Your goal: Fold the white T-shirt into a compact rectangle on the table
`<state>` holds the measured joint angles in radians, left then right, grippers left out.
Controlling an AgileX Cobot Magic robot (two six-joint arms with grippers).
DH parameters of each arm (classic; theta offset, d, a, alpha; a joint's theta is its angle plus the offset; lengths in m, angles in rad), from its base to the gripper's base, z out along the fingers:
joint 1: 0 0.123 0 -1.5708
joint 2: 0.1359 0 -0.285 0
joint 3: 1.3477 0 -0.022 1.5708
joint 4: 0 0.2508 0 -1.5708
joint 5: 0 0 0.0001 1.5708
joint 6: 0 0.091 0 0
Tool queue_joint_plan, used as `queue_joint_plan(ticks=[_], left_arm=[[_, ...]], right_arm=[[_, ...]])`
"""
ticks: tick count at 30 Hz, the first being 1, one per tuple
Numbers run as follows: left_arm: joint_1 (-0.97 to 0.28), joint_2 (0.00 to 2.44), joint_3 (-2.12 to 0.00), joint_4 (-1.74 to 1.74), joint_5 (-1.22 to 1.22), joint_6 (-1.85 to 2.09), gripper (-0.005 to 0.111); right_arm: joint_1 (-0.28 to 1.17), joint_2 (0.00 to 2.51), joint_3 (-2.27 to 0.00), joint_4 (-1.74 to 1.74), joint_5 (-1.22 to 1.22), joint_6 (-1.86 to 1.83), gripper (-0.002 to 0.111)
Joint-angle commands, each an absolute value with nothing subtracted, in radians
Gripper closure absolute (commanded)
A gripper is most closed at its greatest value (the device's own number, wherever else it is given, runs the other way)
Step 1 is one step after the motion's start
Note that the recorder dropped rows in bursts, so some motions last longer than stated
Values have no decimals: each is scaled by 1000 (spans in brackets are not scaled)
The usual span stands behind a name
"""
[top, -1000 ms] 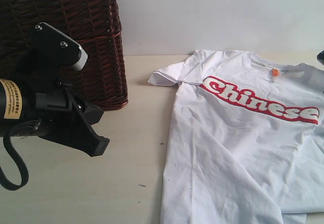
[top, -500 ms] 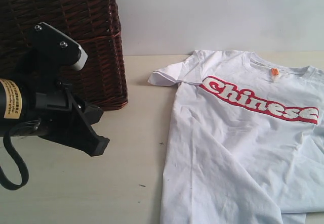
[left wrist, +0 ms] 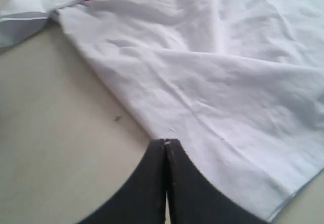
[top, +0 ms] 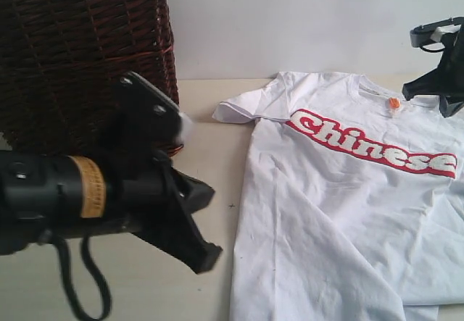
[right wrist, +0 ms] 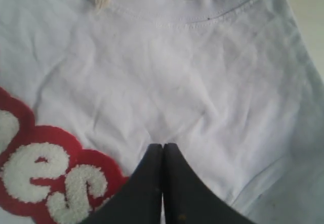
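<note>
Overall, the shirt (top: pixel 341 205) lies spread, unfolded, on the counter (top: pixel 210 169) beside the basket (top: pixel 80 53). Left wrist: left tool (left wrist: pixel 165 143) pinched closed at the shirt's side edge, likely positioning to grab it. Right wrist: right tool (right wrist: pixel 162 145) closed just below the collar (right wrist: pixel 192 14).

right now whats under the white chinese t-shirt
The white short-sleeved T-shirt lies on the pale cream wood-grain table, bare beside it. Anything beneath the cloth is covered.

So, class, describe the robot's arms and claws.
The left arm and right arm are black. The left carries a tan label band and a looping black cable. The left claw and right claw have black fingers tapering to narrow tips.
</note>
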<state>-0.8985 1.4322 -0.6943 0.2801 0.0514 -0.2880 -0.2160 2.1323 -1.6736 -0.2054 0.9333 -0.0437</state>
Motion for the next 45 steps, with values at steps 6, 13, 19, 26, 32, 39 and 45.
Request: queue_joint_plan(ticks=[6,13,19,26,32,39,45], left_arm=[[-942,1774,-954,197,111,-318,107],[-986,1847,-1163,167,265,-263,107],[-822,1871,-1427,-330,622,296,107],[-623,1998,-1459,-1005,1039,852,107],[-744,2092,-1421,-706,920,660,107],[-831,2179,-1420,-606,925,592,107],[-814,2212,-1370,-344,936,390,107]], right_arm=[[-197,2071,-1662,-155,931,-52,108],[-197,2071,-1662,-102,911,-80,108],[-197,2071,-1662,-51,903,-113,108],[-197,2067,-1662,29,919,-158,108],[-197,2056,-1662,72,922,-183,108],[-197,2056,-1662,72,929,-183,108],[-197,2056,-1662,78,926,-183,108]])
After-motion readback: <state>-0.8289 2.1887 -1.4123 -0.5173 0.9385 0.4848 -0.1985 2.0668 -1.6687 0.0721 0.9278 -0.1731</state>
